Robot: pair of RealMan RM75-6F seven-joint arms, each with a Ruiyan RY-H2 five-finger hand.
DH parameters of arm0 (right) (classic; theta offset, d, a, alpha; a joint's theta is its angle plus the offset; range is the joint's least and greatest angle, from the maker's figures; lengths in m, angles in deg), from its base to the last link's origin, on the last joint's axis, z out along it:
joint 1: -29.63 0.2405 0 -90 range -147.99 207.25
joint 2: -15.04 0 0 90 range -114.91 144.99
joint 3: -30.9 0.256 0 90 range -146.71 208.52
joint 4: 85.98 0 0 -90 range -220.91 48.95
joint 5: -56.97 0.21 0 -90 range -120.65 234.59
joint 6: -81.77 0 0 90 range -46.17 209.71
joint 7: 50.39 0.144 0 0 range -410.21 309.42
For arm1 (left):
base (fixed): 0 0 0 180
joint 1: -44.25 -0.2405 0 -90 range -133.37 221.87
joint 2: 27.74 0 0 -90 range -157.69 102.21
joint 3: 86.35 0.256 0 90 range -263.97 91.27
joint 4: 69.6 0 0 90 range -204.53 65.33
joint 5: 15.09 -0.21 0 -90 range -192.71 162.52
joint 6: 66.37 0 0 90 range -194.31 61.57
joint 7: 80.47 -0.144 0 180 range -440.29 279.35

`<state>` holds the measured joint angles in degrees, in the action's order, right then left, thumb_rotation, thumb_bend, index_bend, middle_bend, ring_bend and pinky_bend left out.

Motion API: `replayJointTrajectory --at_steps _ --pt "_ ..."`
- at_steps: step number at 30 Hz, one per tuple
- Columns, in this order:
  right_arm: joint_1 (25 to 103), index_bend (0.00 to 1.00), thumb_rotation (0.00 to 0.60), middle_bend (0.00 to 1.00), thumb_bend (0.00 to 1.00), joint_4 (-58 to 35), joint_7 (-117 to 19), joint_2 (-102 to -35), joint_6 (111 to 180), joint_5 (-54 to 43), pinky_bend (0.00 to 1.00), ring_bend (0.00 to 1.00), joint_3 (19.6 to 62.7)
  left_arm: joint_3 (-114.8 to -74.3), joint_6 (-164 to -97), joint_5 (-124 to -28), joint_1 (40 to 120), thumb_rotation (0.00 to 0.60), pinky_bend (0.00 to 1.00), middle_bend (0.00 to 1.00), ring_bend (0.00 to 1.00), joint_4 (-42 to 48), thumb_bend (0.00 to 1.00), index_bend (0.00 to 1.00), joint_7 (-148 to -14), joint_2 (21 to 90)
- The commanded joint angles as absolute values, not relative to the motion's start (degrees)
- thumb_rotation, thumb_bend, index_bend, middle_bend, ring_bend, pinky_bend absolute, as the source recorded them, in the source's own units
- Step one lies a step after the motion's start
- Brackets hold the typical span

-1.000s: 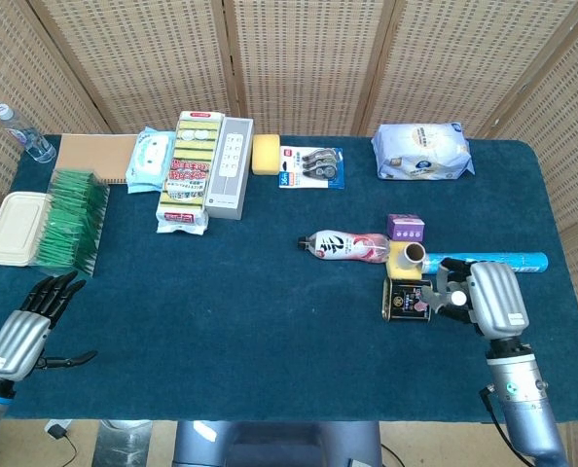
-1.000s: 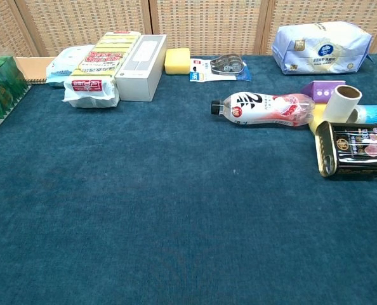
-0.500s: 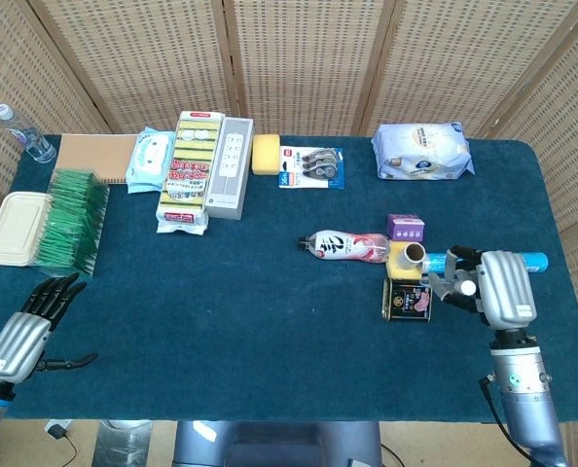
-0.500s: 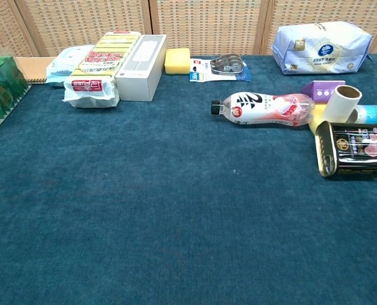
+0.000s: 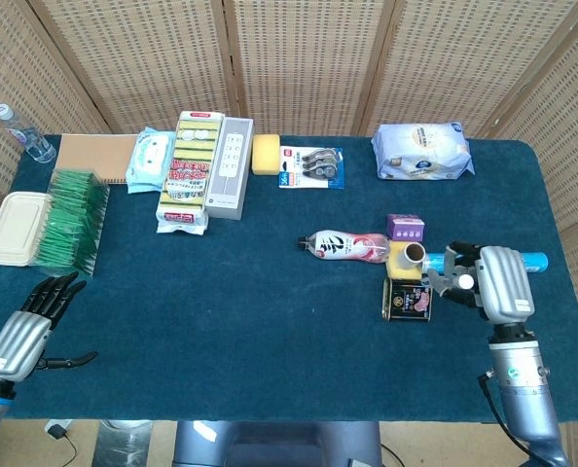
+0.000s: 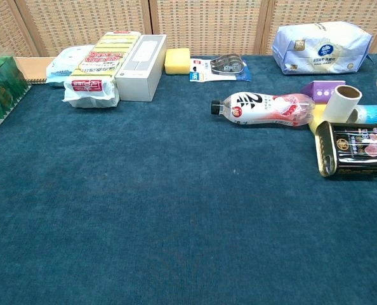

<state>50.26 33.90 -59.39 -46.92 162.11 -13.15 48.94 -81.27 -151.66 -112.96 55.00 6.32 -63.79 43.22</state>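
Black with gold trim, one flat tin lies on the blue table cloth and serves as landmark; just behind it, touching or nearly so, stands one cardboard roll; behind the roll sits one purple box; to the left of the roll lies one pink drink bottle on its side; to the right of the roll runs one light blue tube, partly covered.

The right hand hovers just right of the tin, its fingers curled loosely toward the tin and the roll, holding one clear bottle-like thing with a white cap. The left hand rests far left of the tin, fingers straight and apart, holding nothing.

Far behind the tin: one white wipes pack, one tape pack, one yellow sponge, one white box.

The head view shows both hands entire; the chest view shows the tin label closely, with neither hand clearly visible.
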Motion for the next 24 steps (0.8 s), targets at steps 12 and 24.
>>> replayJointTrajectory --at_steps 12,24 --pt "60.3 0.81 0.600 1.00 0.45 19.0 -60.4 -56.5 157.0 -2.7 0.99 1.00 54.4 -81.4 -150.9 -112.4 55.2 0.386 0.03 0.00 0.00 6.7 0.00 0.00 -64.1 43.2" --pt "62.2 0.81 0.600 1.00 0.44 12.4 -60.5 -60.1 156.4 -3.2 0.99 1.00 53.9 -81.6 -150.3 -111.7 55.3 0.390 0.03 0.00 0.00 6.1 0.00 0.00 -63.4 43.2"
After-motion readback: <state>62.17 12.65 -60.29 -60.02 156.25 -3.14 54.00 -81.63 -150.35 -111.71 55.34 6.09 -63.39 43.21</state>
